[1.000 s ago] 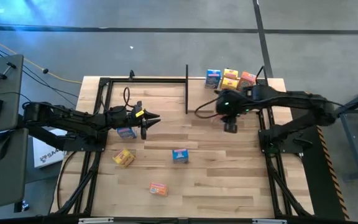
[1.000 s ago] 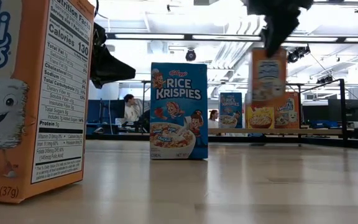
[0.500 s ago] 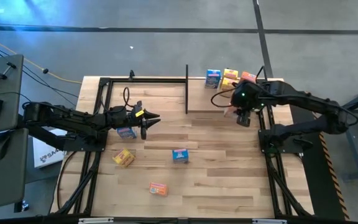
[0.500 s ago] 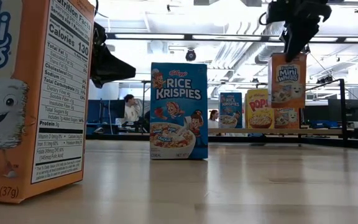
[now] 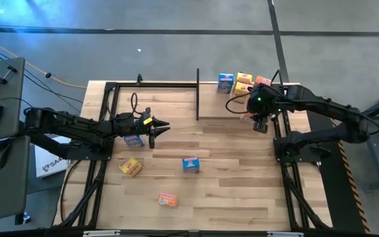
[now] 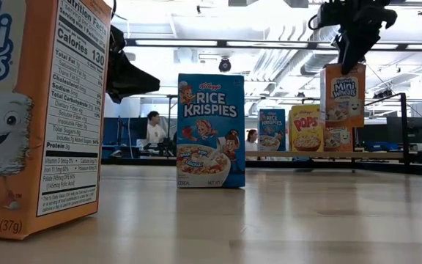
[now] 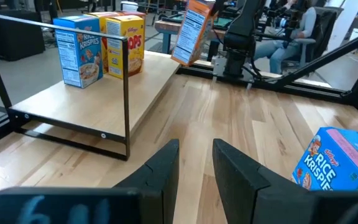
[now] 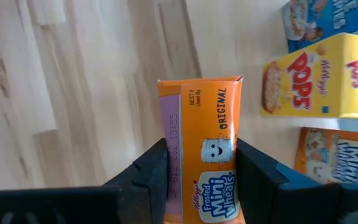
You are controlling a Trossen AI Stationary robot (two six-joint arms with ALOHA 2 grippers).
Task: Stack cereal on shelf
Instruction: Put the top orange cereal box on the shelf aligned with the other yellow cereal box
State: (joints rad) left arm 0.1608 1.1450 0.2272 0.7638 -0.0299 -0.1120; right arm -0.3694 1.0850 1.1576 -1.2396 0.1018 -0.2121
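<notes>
Orange Mini-Wheats box [image 8: 202, 155] is pinched between the right gripper's [image 5: 260, 122] fingers [image 8: 149, 177], held in the air at the shelf's [image 7: 143, 93] near edge, approx. beside the boxes already placed. Shelf so far: blue Krispies box [image 7: 78, 42], yellow Pops box [image 7: 125, 45], plus at least one orange box [image 6: 337, 137] behind; exact count cannot be told from the overhead view. Left on the tabletop: blue box [image 5: 190, 164], yellow box [image 5: 130, 167], orange box [image 5: 168, 199], and a blue box [image 5: 134, 139] just beside the left gripper [image 5: 152, 130], whose fingers [image 7: 157, 171] stand narrowly apart, holding nothing. Judged approx. half done. Held box: printed cardboard, smiling wheat figure on the front, hangs slightly tilted in the left wrist view; corners look crisp, no crushing seen.
</notes>
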